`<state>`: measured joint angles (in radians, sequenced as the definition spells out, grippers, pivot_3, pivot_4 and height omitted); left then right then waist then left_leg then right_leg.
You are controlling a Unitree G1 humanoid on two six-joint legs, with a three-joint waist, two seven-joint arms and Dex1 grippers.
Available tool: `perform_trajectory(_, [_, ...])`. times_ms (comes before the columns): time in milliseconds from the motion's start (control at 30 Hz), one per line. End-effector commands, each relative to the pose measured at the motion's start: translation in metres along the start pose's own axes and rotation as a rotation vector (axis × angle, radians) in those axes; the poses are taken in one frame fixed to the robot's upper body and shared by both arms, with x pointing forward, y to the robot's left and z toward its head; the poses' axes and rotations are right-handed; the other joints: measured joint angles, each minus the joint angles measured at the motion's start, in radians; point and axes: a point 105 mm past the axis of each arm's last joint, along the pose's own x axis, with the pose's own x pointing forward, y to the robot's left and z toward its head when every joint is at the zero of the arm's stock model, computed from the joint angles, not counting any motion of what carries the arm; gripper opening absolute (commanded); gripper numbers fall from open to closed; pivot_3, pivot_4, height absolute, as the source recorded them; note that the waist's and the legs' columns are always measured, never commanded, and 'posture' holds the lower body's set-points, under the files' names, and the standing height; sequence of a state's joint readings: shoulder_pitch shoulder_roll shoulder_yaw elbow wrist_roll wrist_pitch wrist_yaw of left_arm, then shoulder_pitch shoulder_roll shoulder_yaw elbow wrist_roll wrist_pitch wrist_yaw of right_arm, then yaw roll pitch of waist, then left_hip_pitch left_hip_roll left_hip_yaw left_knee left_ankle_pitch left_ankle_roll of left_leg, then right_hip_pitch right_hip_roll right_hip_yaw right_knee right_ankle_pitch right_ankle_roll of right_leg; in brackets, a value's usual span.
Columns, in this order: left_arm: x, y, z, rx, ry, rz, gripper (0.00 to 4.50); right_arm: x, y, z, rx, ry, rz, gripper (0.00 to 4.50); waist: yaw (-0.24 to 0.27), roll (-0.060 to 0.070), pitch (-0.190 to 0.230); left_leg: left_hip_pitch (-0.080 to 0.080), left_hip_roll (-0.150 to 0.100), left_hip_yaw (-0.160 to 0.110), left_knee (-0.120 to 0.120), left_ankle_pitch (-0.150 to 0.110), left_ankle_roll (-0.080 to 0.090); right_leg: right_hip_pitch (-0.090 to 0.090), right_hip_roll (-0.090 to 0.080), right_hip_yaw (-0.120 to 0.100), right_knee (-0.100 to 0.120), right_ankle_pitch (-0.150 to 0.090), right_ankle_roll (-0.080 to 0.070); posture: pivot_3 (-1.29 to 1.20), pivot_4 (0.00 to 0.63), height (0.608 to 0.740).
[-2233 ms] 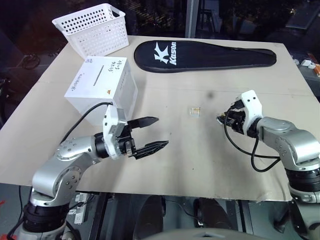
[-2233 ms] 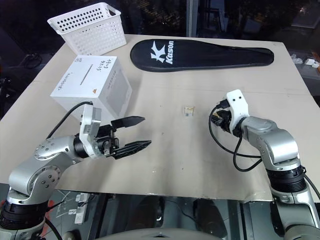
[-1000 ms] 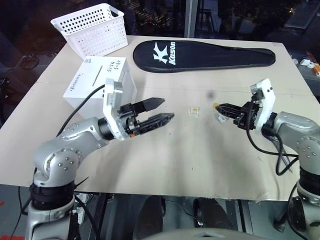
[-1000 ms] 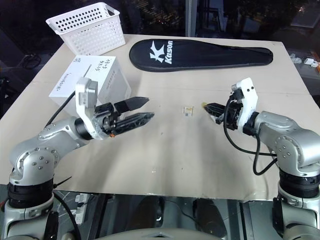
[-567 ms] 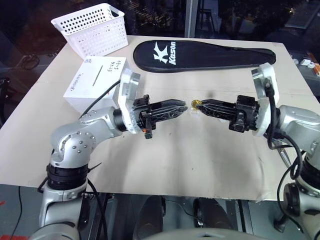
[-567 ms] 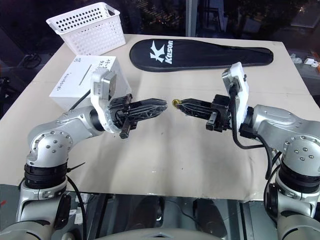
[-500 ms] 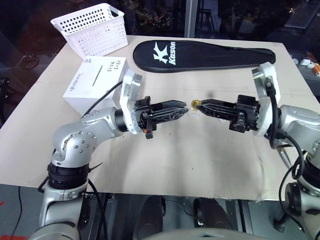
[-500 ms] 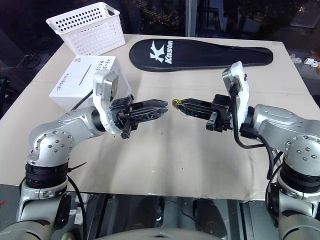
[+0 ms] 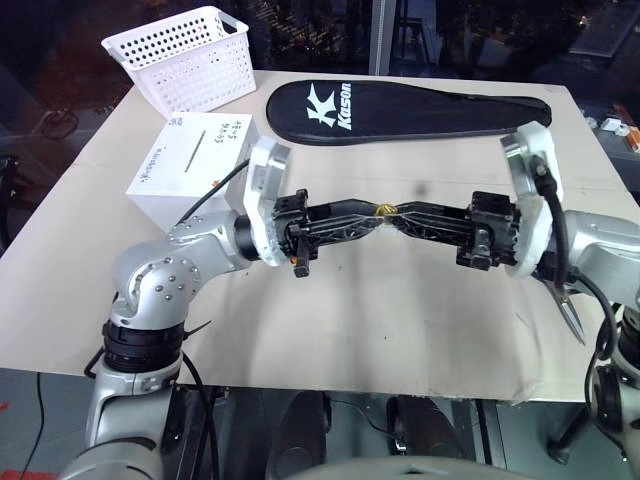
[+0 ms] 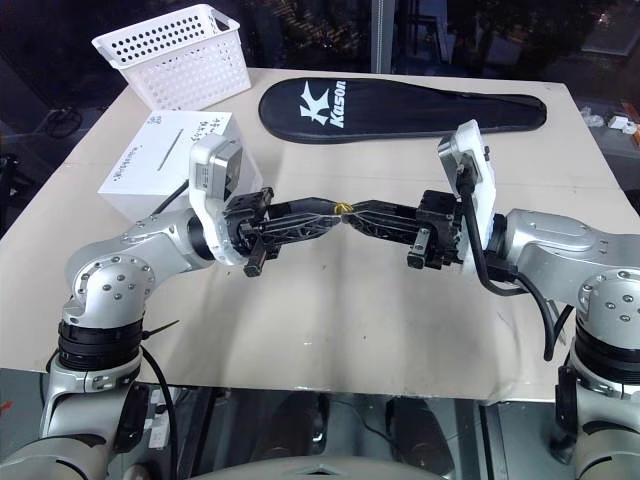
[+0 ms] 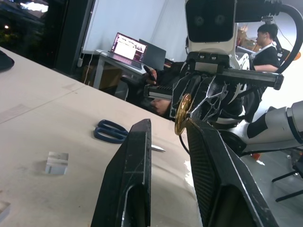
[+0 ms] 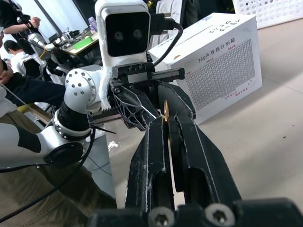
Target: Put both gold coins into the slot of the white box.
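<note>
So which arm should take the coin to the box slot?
Left, probably. The white box sits on the robot's left, behind the left gripper, whose fingertips already meet the gold coin pinched by the right gripper.

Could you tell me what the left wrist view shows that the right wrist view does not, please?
Left wrist view alone: blue-handled scissors and a small clear block lying on the table, with a laptop on a desk behind.

Right wrist view alone: the white box with its printed side, and the lower edge of the white basket.

Both: a gold coin held where the two claws meet tip to tip above the table. The right claw is shut on it; the left claw has one finger against the coin. People sit in the background of each.
</note>
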<state>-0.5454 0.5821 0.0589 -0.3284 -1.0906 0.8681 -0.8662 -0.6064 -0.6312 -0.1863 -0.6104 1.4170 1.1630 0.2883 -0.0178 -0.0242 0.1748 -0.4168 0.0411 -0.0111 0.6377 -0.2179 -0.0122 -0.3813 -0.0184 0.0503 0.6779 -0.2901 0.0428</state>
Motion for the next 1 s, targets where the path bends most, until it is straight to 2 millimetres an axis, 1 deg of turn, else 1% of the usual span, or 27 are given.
perform_trajectory(33, [0.003,-0.006,0.006,0.032,-0.003,-0.033,1.17,0.003,0.012,0.009,-0.036,-0.026,0.058,0.0,0.0,0.0,0.0,0.0,0.0,0.0,0.0,0.0,0.0,0.0,0.0,0.0,0.0,0.0,0.0,0.0,0.15,0.74])
perform_trajectory(100, [0.003,-0.008,0.005,0.027,-0.004,-0.041,0.63,0.004,0.014,0.008,-0.03,-0.024,0.07,0.0,0.0,0.0,0.0,0.0,0.0,0.0,0.0,0.0,0.0,0.0,0.0,0.0,0.0,0.0,0.0,0.0,0.15,0.74])
perform_trajectory(133, [0.003,-0.008,0.006,0.024,-0.007,-0.045,0.46,0.004,0.015,0.008,-0.025,-0.021,0.077,0.0,0.0,0.0,0.0,0.0,0.0,0.0,0.0,0.0,0.0,0.0,0.0,0.0,0.0,0.0,0.0,0.0,0.15,0.74])
perform_trajectory(167, [0.004,-0.009,0.006,0.023,-0.01,-0.048,0.12,0.005,0.016,0.007,-0.021,-0.018,0.083,0.0,0.0,0.0,0.0,0.0,0.0,0.0,0.0,0.0,0.0,0.0,0.0,0.0,0.0,0.0,0.0,0.0,0.15,0.74])
perform_trajectory(433, [0.004,-0.015,0.008,0.004,-0.029,-0.086,0.12,0.008,0.024,-0.003,0.042,0.012,0.136,0.0,0.0,0.0,0.0,0.0,0.0,0.0,0.0,0.0,0.0,0.0,0.0,0.0,0.0,0.0,0.0,0.0,0.15,0.74])
perform_trajectory(533, [0.003,-0.015,0.01,-0.002,-0.041,-0.084,0.12,0.008,0.024,-0.005,0.053,0.01,0.134,0.0,0.001,0.0,0.0,0.0,0.0,0.0,0.0,0.0,0.0,0.0,0.0,0.0,0.0,0.0,0.0,0.0,0.15,0.74])
perform_trajectory(600, [0.0,-0.014,0.011,-0.014,-0.05,-0.074,0.12,0.008,0.019,-0.001,0.017,-0.018,0.108,0.0,0.0,0.0,0.0,0.0,0.0,0.0,0.0,0.0,0.0,0.0,0.0,0.0,0.0,0.0,0.0,0.0,0.15,0.74])
perform_trajectory(633, [-0.001,-0.014,0.011,-0.02,-0.056,-0.066,0.03,0.008,0.016,0.003,0.007,-0.047,0.087,0.29,-0.001,0.0,0.0,0.0,0.0,0.0,0.0,0.0,0.0,0.0,0.0,0.0,0.0,0.0,0.0,0.0,0.15,0.74])
perform_trajectory(700, [-0.005,-0.012,0.013,-0.028,-0.068,-0.044,0.0,0.007,0.015,0.006,0.015,-0.066,0.087,0.9,0.0,0.0,0.0,0.0,0.0,0.0,0.0,0.0,0.0,0.0,0.0,0.0,0.0,0.0,0.0,0.0,0.15,0.74])
perform_trajectory(733, [-0.007,-0.011,0.015,-0.034,-0.079,-0.029,0.0,0.007,0.014,0.005,0.014,-0.065,0.083,1.46,0.0,0.0,0.0,0.0,0.0,0.0,0.0,0.0,0.0,0.0,0.0,0.0,0.0,0.0,0.0,0.0,0.15,0.74])
perform_trajectory(767, [-0.011,-0.01,0.017,-0.039,-0.091,-0.008,0.0,0.006,0.012,0.005,0.015,-0.065,0.074,1.78,0.0,0.0,0.0,0.0,0.0,0.0,0.0,0.0,0.0,0.0,0.0,0.0,0.0,0.0,0.0,0.0,0.15,0.74])
perform_trajectory(800, [-0.013,-0.009,0.019,-0.042,-0.101,0.011,0.0,0.005,0.01,0.004,0.009,-0.062,0.065,2.35,0.0,0.0,0.0,0.0,0.0,0.0,0.0,0.0,0.0,0.0,0.0,0.0,0.0,0.0,0.0,0.0,0.15,0.74])
perform_trajectory(833, [-0.017,-0.009,0.02,-0.043,-0.11,0.032,0.0,0.005,0.009,0.003,0.0,-0.056,0.056,2.7,0.0,0.0,0.0,0.0,0.0,0.0,0.0,0.0,0.0,0.0,0.0,0.0,-0.001,0.0,0.0,0.0,0.15,0.74])
perform_trajectory(867, [-0.02,-0.008,0.022,-0.044,-0.116,0.048,0.0,0.005,0.008,0.003,-0.012,-0.052,0.047,3.31,0.0,0.0,0.0,0.0,0.0,0.0,0.0,0.0,0.0,0.0,0.0,0.0,-0.001,0.0,0.0,0.0,0.15,0.74])
perform_trajectory(933, [-0.027,-0.008,0.026,-0.045,-0.138,0.094,0.0,0.005,0.004,0.004,-0.04,-0.044,0.022,4.13,0.0,0.0,0.0,0.0,0.0,0.0,0.0,0.0,0.0,0.0,0.0,0.0,0.0,0.0,0.0,0.0,0.15,0.74])
perform_trajectory(967, [-0.031,-0.007,0.029,-0.043,-0.15,0.124,0.0,0.004,0.003,0.005,-0.074,-0.037,0.011,4.46,0.0,0.0,0.0,0.0,0.0,0.0,0.0,0.0,0.0,0.0,0.0,0.0,0.0,0.0,0.0,0.0,0.15,0.74])
perform_trajectory(1000, [-0.036,-0.006,0.032,-0.032,-0.162,0.165,0.0,0.004,0.0,0.007,-0.116,-0.028,-0.011,4.46,0.0,0.0,0.0,0.0,0.0,-0.001,0.0,0.0,0.0,0.0,0.0,0.0,0.0,0.0,0.0,0.0,0.15,0.74])
